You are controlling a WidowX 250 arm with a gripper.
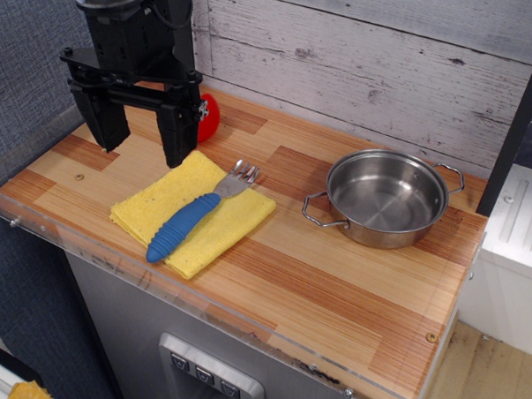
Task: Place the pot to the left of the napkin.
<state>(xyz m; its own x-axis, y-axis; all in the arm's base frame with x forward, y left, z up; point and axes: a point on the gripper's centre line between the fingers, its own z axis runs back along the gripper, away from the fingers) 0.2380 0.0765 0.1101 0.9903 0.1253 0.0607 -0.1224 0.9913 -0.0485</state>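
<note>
Judging by the layout, nothing is done: the pot (386,198) sits right of centre, well right of the napkin (193,212), while the end effector (141,134) hangs spread and empty at upper left.

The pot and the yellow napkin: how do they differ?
The pot is shiny round steel with two wire handles; the napkin is soft, square and bright yellow. The pot is empty, while a blue-handled fork lies on the napkin. The pot stands at right, the napkin at left. Both rest on the wooden counter.
</note>
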